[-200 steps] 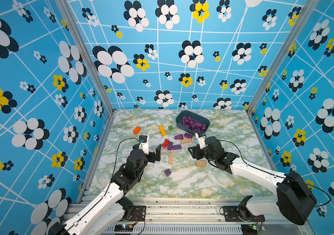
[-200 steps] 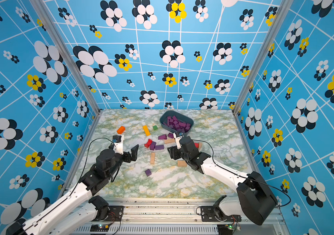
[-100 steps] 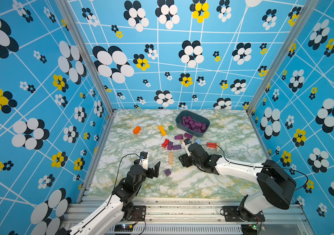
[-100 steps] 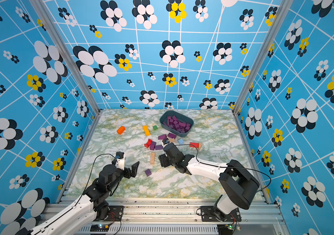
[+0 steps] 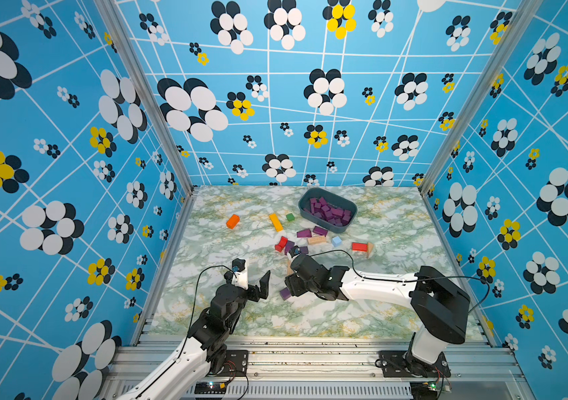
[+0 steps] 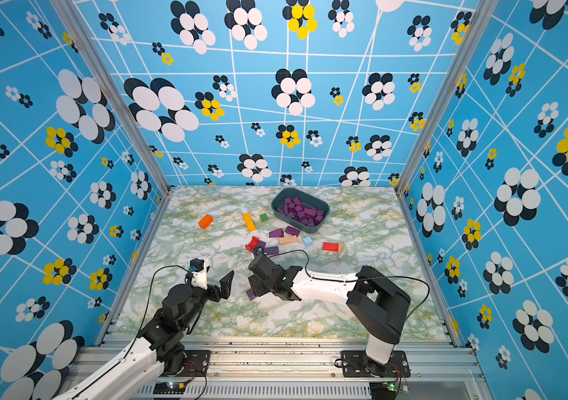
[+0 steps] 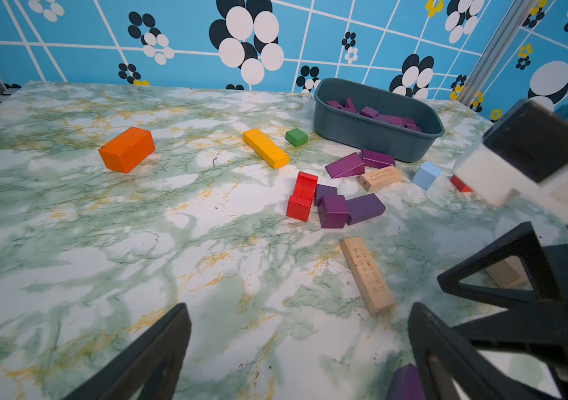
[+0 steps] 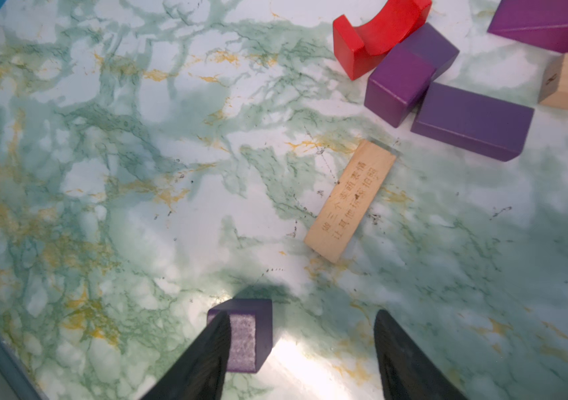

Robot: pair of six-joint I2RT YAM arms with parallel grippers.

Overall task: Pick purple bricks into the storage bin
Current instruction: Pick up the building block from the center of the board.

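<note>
From its base at the near right corner of the bench (image 5: 396, 214), the right arm (image 5: 379, 287) rose to a bent elbow. It then lay out low and almost level toward the middle of the near edge, its wrist tipped down at the marbled top. The right gripper (image 8: 301, 322) stood about half spread. A purple cube (image 8: 251, 332) sat on the bench below its fingers (image 8: 206, 353), partly hidden behind one fingertip and touched by neither, so nothing was gripped. The left arm (image 5: 220, 311) came up folded from the near left corner. The left gripper (image 7: 298, 311) was raised off the bench, aimed toward the far edge and spread wide with nothing in it, just beside the right one. The storage bin (image 7: 362, 135) stood near the far edge, right of its middle, with a heap of purple bricks (image 5: 329, 211) inside. A few more (image 7: 365, 207) lay loose mid-bench, one touching a red arch block (image 8: 372, 34). A tan block (image 8: 350, 201) lay between them and the grippers.
</note>
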